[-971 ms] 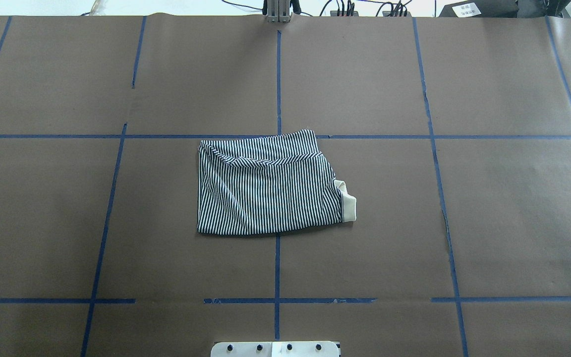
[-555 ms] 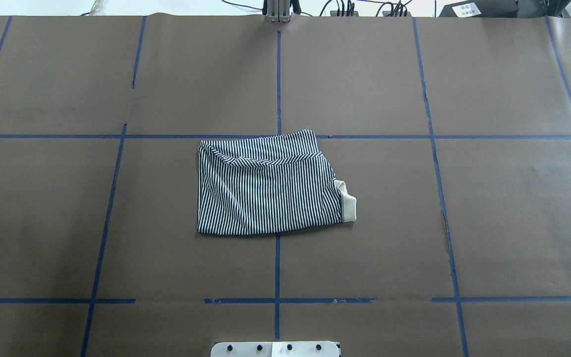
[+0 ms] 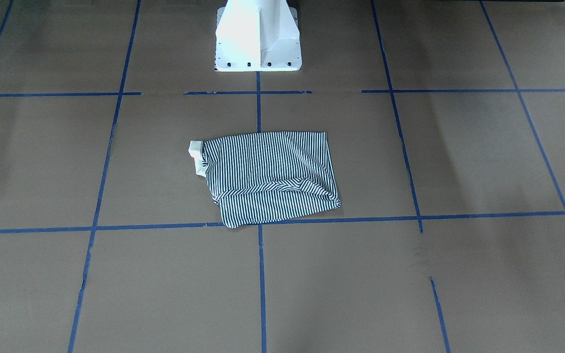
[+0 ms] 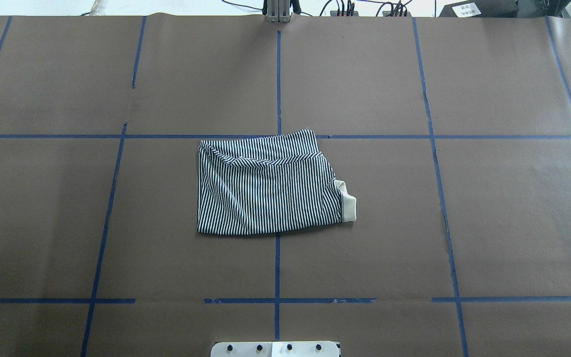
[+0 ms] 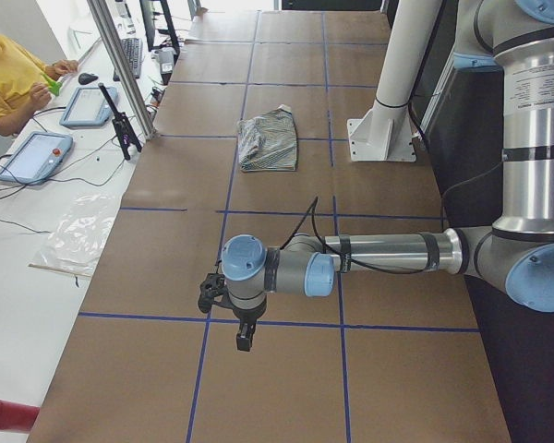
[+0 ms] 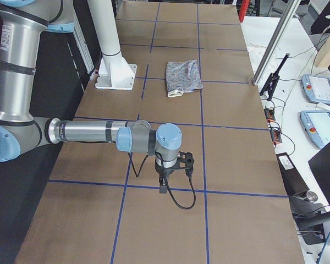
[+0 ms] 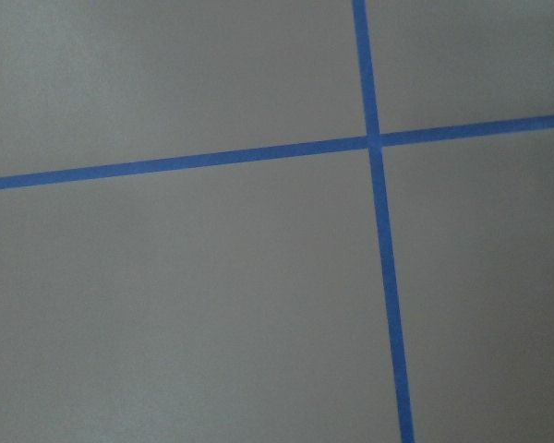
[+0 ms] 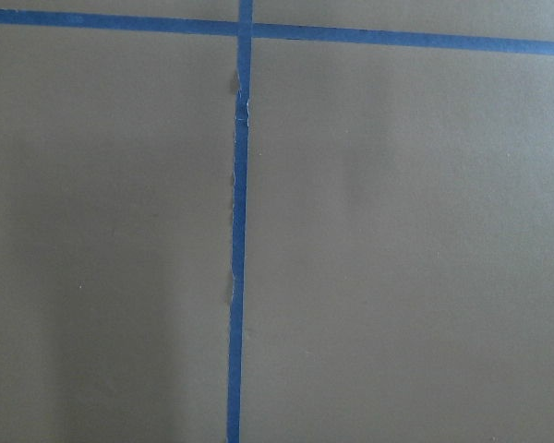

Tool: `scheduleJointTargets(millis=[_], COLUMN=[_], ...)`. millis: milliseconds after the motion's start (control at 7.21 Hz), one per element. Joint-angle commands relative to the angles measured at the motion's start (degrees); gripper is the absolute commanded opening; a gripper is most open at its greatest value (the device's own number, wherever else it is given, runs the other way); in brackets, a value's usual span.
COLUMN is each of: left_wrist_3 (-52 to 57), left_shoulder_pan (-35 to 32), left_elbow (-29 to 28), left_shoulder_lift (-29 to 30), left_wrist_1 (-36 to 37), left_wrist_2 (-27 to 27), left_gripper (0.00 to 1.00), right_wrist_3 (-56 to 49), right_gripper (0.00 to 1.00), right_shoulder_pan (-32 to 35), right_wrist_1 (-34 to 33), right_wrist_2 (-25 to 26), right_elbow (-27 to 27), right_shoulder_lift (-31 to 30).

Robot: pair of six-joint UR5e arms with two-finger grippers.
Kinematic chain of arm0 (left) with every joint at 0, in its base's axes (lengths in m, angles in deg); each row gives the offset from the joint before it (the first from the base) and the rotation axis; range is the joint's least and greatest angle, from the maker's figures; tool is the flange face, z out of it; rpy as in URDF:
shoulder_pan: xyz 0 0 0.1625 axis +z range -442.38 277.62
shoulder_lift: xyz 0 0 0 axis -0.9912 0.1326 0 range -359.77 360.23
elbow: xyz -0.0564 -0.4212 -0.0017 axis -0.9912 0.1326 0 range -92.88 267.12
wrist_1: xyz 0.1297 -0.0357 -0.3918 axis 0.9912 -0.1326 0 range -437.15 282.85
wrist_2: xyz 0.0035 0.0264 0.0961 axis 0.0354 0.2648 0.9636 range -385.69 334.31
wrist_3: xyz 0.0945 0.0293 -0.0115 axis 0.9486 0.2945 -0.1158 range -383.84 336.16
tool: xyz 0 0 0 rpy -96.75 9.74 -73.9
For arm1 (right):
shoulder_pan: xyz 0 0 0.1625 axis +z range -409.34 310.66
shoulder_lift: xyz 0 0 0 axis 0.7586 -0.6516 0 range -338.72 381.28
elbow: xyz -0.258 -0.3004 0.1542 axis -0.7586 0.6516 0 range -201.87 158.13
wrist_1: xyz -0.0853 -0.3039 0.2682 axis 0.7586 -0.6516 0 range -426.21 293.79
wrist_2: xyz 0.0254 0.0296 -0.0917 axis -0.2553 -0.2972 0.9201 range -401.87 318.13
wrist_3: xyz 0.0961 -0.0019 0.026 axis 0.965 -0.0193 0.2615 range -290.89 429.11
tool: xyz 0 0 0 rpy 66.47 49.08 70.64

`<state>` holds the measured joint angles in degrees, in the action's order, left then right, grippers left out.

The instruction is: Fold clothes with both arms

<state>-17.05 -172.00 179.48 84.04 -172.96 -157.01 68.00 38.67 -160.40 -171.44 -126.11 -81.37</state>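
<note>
Since the polo shirt [image 4: 268, 186] lies compactly folded on the worktop [image 4: 513, 223], with the left end effector [image 5: 244, 343] and right end effector [image 6: 163, 190] well apart from it (I cannot tell their opening), folding looks done.

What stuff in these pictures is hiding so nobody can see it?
Folded navy-and-white striped shirt: inner layers, covered by its own top layer in every view.
Left arm's black end effector: outside the overhead and front-facing frames; small in the exterior left view.
Right arm's black end effector: likewise, small in the exterior right view only.
</note>
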Motion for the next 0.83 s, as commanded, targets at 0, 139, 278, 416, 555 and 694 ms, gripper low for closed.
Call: scheduleJointTargets(millis=[0, 139, 278, 416, 555, 694], left_wrist_3=[1.56, 1.65, 1.82, 2.0, 1.74, 2.0], left_shoulder_pan=[-0.2, -0.2, -0.29, -0.2, -0.03, -0.02], left_elbow=[0.28, 0.2, 1.24, 1.6, 2.21, 2.22], left_shoulder_lift=[0.81, 0.21, 0.03, 0.2, 0.38, 0.64], left_wrist_1=[1.06, 0.63, 0.45, 0.19, -0.69, -1.74], left_wrist_2=[-0.08, -0.43, -0.34, -0.17, 0.27, 0.1], left_gripper=[1.0, 1.0, 1.0, 1.0, 1.0, 1.0], right_wrist_3=[-0.03, 0.06, 0.23, 0.23, 0.23, 0.32], right_gripper=[1.0, 1.0, 1.0, 1.0, 1.0, 1.0], right_shoulder_pan=[0.05, 0.05, 0.05, 0.05, 0.05, 0.05], right_wrist_1=[0.06, 0.06, 0.06, 0.06, 0.06, 0.06], right_wrist_2=[0.02, -0.07, -0.07, -0.07, -0.16, -0.07], right_elbow=[0.01, -0.08, -0.08, -0.17, -0.43, -0.43], right_shoulder_lift=[-0.19, -0.19, -0.1, -0.1, -0.1, -0.1])
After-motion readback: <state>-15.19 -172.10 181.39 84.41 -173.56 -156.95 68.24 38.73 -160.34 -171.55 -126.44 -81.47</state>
